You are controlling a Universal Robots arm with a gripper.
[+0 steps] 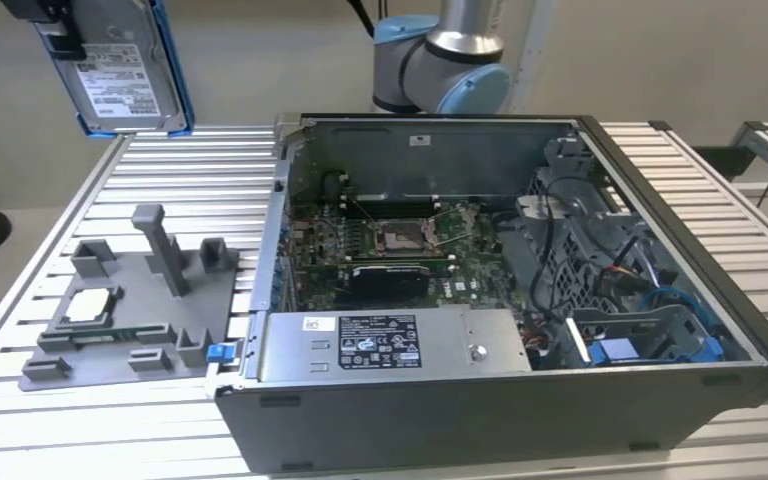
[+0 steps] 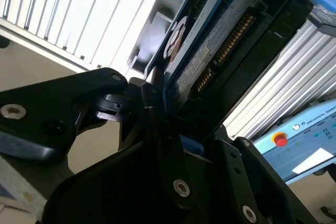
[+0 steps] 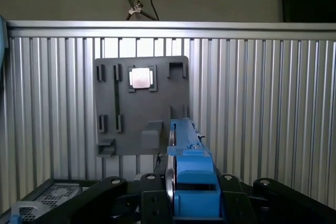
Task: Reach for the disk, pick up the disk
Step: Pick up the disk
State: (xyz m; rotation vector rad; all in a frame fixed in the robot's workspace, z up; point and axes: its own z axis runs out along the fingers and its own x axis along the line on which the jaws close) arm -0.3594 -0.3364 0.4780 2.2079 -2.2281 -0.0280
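One disk (image 1: 124, 75) is seen held in the air at about ten o'clock in the exterior view, lifted clear of the slatted table (image 1: 77, 440). Its white label is turned to the camera, and blue rails are seen along its two long edges. Its upper end is clamped by the one gripper (image 1: 48, 18), whose black fingers are closed on it. In the first wrist view the disk (image 3: 185, 145) is shown edge-on, pinched in the gripper (image 3: 191, 195). In the second wrist view the disk (image 2: 220, 40) is seen from its underside, with one row of connector pins exposed and the gripper (image 2: 176, 129) shut on its flat faces. One grey fixture plate (image 1: 131, 330) is laid flat on the table, at nine o'clock from the one open computer case (image 1: 491, 420) and toward six o'clock from the raised disk. One square silver processor chip (image 1: 91, 305) is seated in a pocket of that plate. The same plate (image 3: 142, 119) and chip (image 3: 142, 78) are seen beyond the disk in the first wrist view. Inside the case, one bare processor socket (image 1: 404, 238) is found near the middle of the board. One labelled power supply (image 1: 384, 345) is set along the six o'clock wall. One arm (image 1: 444, 60) is mounted at twelve o'clock behind the case. One red button (image 2: 281, 140) is seen on a blue panel beside the table in the second wrist view.
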